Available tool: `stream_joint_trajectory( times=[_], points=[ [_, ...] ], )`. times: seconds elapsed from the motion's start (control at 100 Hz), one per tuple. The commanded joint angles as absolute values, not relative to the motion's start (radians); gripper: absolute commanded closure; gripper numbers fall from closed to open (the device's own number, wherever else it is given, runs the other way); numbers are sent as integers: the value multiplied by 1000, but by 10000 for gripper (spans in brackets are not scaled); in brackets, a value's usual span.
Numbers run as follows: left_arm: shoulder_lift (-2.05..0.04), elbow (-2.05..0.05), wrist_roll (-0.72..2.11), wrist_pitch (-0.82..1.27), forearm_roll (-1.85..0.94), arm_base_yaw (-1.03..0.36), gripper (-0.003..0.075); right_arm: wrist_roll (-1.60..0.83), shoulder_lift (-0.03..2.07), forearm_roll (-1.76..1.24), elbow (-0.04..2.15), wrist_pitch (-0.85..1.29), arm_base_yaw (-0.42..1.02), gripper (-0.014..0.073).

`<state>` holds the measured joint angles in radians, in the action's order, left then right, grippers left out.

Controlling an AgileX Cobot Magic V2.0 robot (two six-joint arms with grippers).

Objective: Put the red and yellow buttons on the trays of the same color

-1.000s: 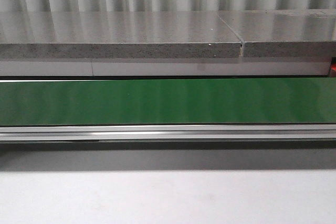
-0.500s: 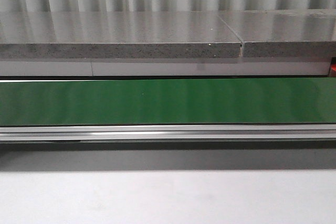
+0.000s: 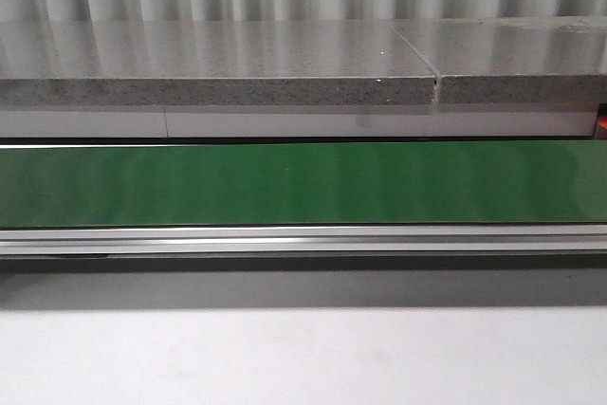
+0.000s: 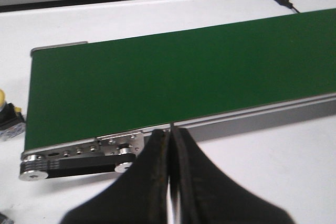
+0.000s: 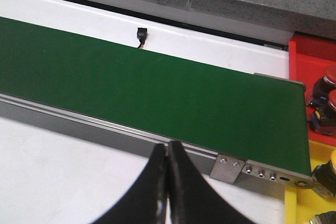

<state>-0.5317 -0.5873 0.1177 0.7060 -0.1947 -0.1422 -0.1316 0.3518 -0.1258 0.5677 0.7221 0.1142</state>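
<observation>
In the right wrist view, a red tray (image 5: 310, 51) lies past the conveyor's end with two red buttons (image 5: 326, 80) at its edge. Beside it a yellow tray (image 5: 298, 208) carries a yellow-capped button (image 5: 329, 172), cut off by the frame. My right gripper (image 5: 168, 148) is shut and empty over the white table, just before the conveyor rail. In the left wrist view, my left gripper (image 4: 170, 132) is shut and empty near the belt's other end. A yellow button (image 4: 4, 109) on a grey base sits on the table there. Neither gripper shows in the front view.
A green conveyor belt (image 3: 303, 182) with a metal rail (image 3: 303, 239) crosses the white table (image 3: 303, 358), nothing riding on it. A grey stone ledge (image 3: 218, 82) runs behind. A black plug (image 5: 140, 35) lies on the table beyond the belt.
</observation>
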Motion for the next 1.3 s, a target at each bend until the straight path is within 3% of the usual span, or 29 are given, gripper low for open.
stream_joint_trajectory(
  times=[0.0, 0.35, 0.44, 0.6, 0.69, 1.29],
  points=[
    [-590, -659, -21, 636, -106, -151, 740, -140, 358, -122, 593, 660, 113, 661],
    [-837, -803, -179, 685, 51, -115, 706, -140, 358, -122, 593, 661, 113, 661],
    [-899, -835, -179, 689, 51, -75, 602, -140, 358, -122, 593, 661, 113, 661],
    [-992, -892, -179, 721, 51, 24, 292, -140, 358, -122, 593, 661, 113, 661],
    [-1036, -922, -179, 760, 51, 82, 205, -140, 358, -122, 593, 661, 113, 661],
    [-1397, -1179, -125, 957, -48, 445, 206, -140, 358, -122, 593, 661, 113, 661]
  ],
)
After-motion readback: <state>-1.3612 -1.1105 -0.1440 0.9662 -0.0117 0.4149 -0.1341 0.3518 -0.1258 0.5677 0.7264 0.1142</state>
